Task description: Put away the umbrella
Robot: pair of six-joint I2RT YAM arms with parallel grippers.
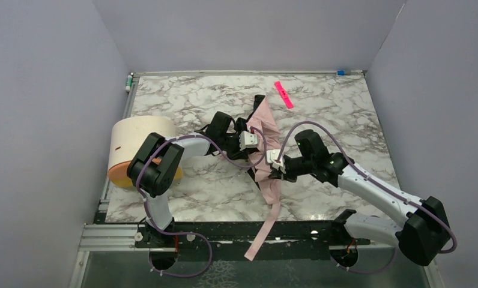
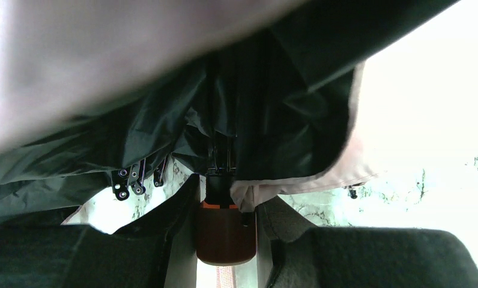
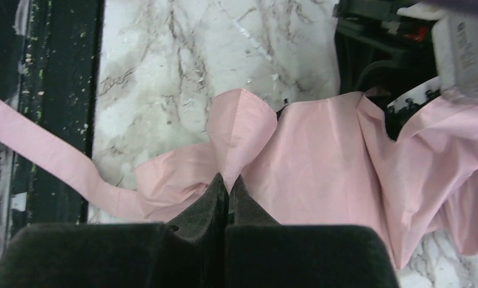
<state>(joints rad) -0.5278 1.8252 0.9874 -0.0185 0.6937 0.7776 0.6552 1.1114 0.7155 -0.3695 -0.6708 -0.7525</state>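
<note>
From above, the umbrella (image 1: 265,129) lies crumpled on the table (image 1: 182,96), and its strap (image 1: 263,231) hangs over the near edge. Left wrist: the left tool (image 2: 224,207) stands around the end of the shaft (image 2: 221,150); whether it clamps cannot be told. Right wrist: the right tool (image 3: 227,183) is together, pinching a pink fold. The fabric is probably soft and slippery; the stiff shaft promises a surer hold.

Looking down from above and behind both arm bases (image 1: 158,233) over the whole bench (image 1: 182,108). Riding each wrist, staring very close just beyond the left pincer (image 2: 224,204) and right pincer (image 3: 227,191), and sharing the umbrella (image 3: 320,150).
</note>
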